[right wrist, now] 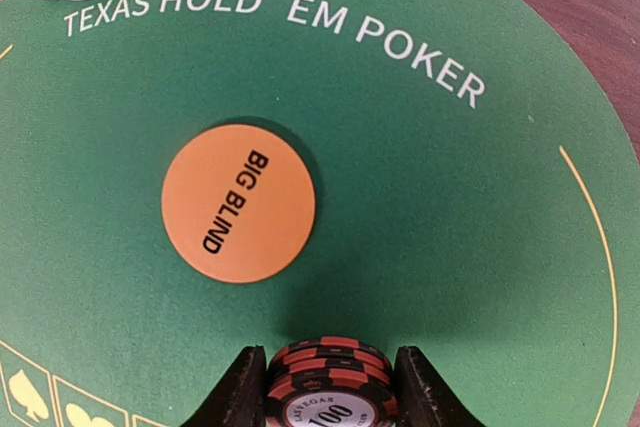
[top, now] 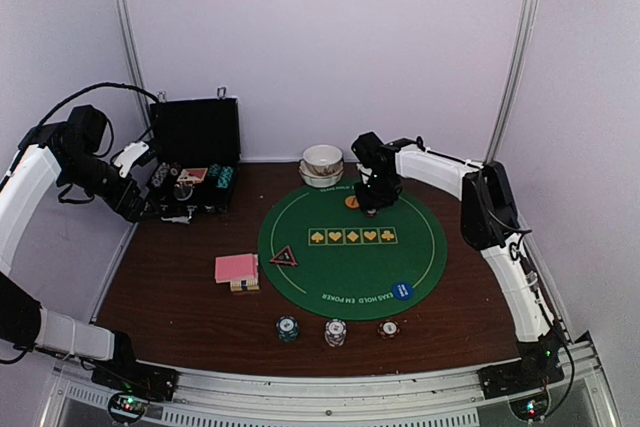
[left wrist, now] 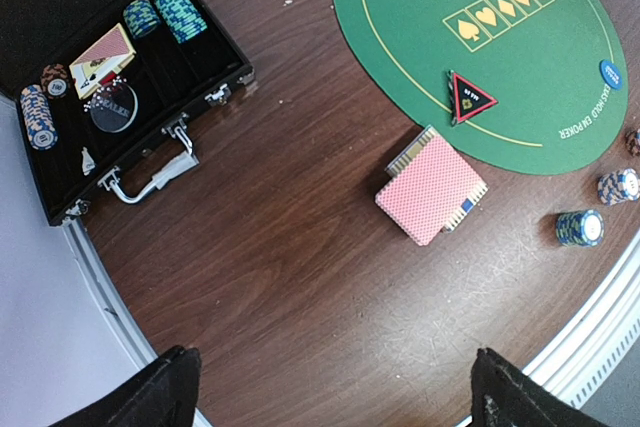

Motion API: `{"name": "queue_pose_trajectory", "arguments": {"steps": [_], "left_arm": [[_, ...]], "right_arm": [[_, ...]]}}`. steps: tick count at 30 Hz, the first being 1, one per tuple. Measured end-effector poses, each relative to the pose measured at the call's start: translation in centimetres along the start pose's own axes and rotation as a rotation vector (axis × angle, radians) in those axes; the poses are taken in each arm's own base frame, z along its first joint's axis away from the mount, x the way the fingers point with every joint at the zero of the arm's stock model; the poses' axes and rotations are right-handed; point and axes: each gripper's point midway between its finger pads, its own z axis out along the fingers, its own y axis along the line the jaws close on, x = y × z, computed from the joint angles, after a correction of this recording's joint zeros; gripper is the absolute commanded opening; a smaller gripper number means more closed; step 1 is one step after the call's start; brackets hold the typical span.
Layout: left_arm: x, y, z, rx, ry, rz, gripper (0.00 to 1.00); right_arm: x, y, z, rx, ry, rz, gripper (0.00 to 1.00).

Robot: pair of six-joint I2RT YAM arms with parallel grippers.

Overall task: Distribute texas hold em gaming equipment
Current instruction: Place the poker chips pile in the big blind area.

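The right gripper (right wrist: 330, 379) is closing its two fingers (right wrist: 240, 392) on a short stack of red-and-black chips (right wrist: 330, 372) and is gripping it from both sides; the top chip is showing "100". It is hanging low over the far side of the green mat (top: 350, 272), but whether the stack is touching the felt cannot be told. The orange disc (right wrist: 238, 204), marked "BIG BLIND", is lying flat on the mat just beside the held chips, apart from them.

The left gripper (left wrist: 330, 357) is hovering high over the left side of the table (left wrist: 300, 277) with its fingers (left wrist: 150, 392) spread wide and nothing between them.

The black case (left wrist: 60, 197) is lying open at the far left. It is holding more chips in rows, a few cards and a clear round piece. The pink-backed cards (left wrist: 432, 187) are sitting in a squared pile on the bare wood just off the mat's left edge, with another flat pack peeking out beneath. The triangle marker (left wrist: 468, 97) is lying on the mat's left rim, and the blue disc (left wrist: 611, 74) is resting on its near rim.

Three small stacks are standing in a row on the wood in front of the mat: the teal stack (top: 288, 328), the white stack (top: 335, 332) and the brown stack (top: 388, 329). The white bowls (top: 322, 162) are sitting nested just beyond the mat's far edge.
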Motion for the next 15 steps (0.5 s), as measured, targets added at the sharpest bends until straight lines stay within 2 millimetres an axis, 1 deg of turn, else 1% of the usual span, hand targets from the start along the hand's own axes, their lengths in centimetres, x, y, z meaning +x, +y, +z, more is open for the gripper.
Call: {"name": "queue_pose_trajectory", "arguments": {"steps": [3,5,7,9,12,15], "left_arm": [[0.0,0.0,0.0,0.0,0.0,0.001,0.98],[0.0,0.0,0.0,0.0,0.0,0.002,0.97],[0.0,0.0,0.0,0.0,0.0,0.004,0.98],[0.0,0.0,0.0,0.0,0.0,0.004,0.98],[0.0,0.0,0.0,0.0,0.001,0.006,0.97],[0.0,0.0,0.0,0.0,0.001,0.007,0.98]], "right_arm": [[0.0,-0.2,0.5,-0.001,0.005,0.008,0.19],[0.0,-0.2,0.7,-0.003,0.007,0.01,0.25],[-0.1,-0.3,1.1,-0.006,0.008,0.017,0.35],[-0.1,-0.3,1.3,-0.011,0.009,0.025,0.41],[-0.3,-0.3,1.3,-0.015,0.005,0.03,0.6],[-0.2,-0.4,1.4,-0.015,0.008,0.037,0.69]]}}
